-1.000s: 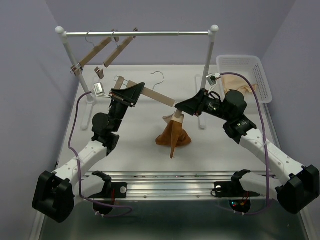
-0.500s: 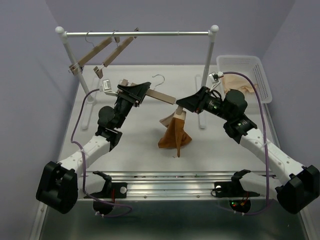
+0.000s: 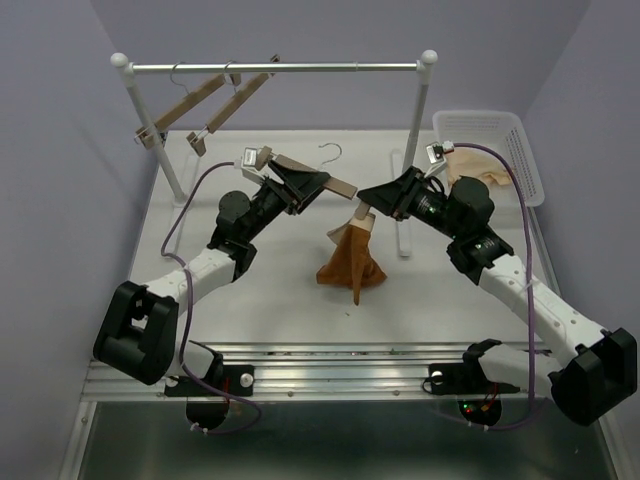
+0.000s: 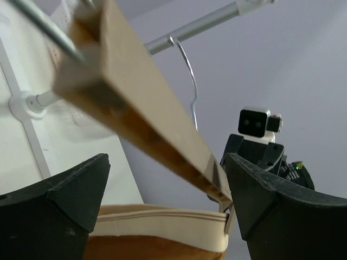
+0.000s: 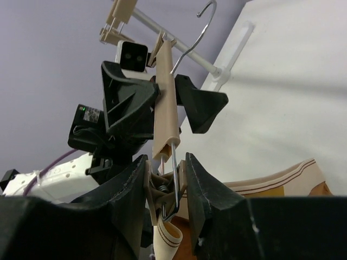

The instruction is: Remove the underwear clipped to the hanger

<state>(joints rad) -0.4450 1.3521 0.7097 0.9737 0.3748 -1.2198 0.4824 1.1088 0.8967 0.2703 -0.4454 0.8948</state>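
Top view: the hanger (image 3: 343, 187) hovers just 12 o'clock of the counter (image 3: 270, 290) centre, and the underwear (image 3: 350, 265) hangs from its 3 o'clock end.

Left wrist: the left gripper (image 4: 162, 181) has its jaws spread on either side of the bar.

Right wrist: the right gripper (image 5: 166, 181) jaws pinch the clip (image 5: 161, 197), with the underwear at 5 o'clock.

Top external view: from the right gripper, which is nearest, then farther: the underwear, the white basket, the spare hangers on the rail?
1. underwear, hanging just below the right gripper, on the hanger it grips.
2. white basket, back right.
3. spare hangers, on the rail, back left.
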